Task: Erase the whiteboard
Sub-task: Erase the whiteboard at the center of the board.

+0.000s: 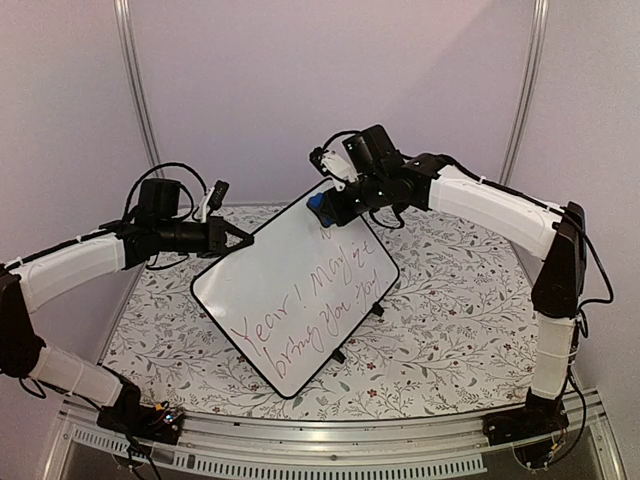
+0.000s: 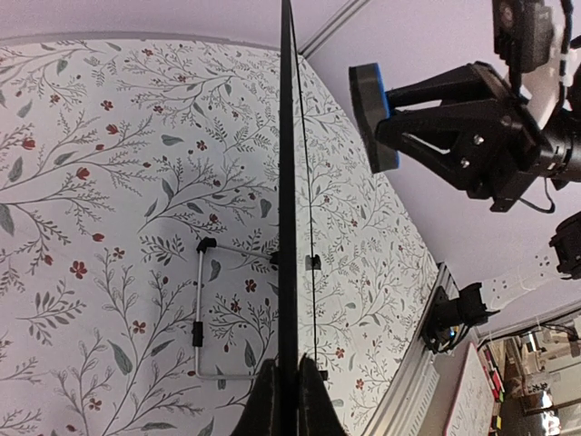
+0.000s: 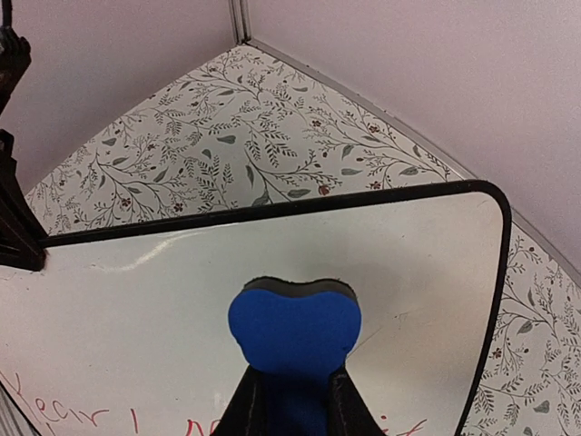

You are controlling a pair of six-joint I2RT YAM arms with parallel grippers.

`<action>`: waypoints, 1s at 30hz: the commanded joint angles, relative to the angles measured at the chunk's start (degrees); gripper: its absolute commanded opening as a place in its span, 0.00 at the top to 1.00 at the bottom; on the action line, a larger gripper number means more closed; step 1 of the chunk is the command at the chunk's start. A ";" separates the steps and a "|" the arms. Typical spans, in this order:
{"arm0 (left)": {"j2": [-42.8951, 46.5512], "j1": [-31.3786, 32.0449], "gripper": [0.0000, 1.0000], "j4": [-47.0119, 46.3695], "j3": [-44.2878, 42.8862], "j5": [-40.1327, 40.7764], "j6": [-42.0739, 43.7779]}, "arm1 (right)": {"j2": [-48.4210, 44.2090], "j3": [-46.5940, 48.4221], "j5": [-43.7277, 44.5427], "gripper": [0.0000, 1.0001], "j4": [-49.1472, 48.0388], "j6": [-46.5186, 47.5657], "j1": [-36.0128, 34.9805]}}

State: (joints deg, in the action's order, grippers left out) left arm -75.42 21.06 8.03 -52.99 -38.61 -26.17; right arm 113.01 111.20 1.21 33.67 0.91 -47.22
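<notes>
The board (image 1: 300, 300) hangs tilted mid-frame, with the left gripper (image 1: 243, 240) clamped on its edge. The right gripper (image 1: 328, 208), closed on the eraser (image 1: 316, 204) near the top corner, should press flat, then sweep down across the red writing (image 1: 310, 305).

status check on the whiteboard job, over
left gripper jaws shut on whiteboard rim, board held tilted. right gripper jaws shut on blue eraser, just off upper corner. red writing not yet erased. nothing in the way.

Floral-patterned tabletop (image 1: 450, 330), pale walls (image 1: 300, 80)
</notes>
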 commanded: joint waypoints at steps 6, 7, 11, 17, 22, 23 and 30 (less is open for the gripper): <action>0.40 0.83 1.00 -0.71 -0.80 -2.04 2.10 | 3.39 -0.63 -4.38 0.95 1.05 -0.64 1.59; 0.36 0.88 1.00 -0.72 -0.82 -2.06 2.10 | 3.47 -0.82 -4.72 0.95 1.13 -0.64 1.63; 0.25 0.90 1.00 -0.67 -0.80 -2.08 2.11 | 3.50 -2.91 -6.05 0.96 0.95 -0.64 1.69; 0.23 0.86 1.00 -0.70 -0.80 -2.17 2.12 | 2.03 -7.92 -7.23 0.96 -0.54 -2.53 1.68; 0.18 0.85 1.00 -0.72 -0.80 -2.20 2.10 | 0.85 -11.24 -7.63 0.96 -1.61 -2.92 1.65; 0.18 0.87 1.00 -0.73 -0.80 -2.18 2.04 | 0.75 -11.67 -7.71 0.96 -1.69 -3.06 1.69; 0.14 0.86 1.00 -0.73 -0.80 -2.17 2.09 | -0.72 -14.88 -8.20 0.96 -2.36 -3.43 1.69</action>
State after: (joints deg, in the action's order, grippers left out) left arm -75.46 21.06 8.38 -52.99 -37.95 -26.61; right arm 113.06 99.11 -6.00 29.10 -1.76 -45.69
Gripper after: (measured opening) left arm 0.025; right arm 0.178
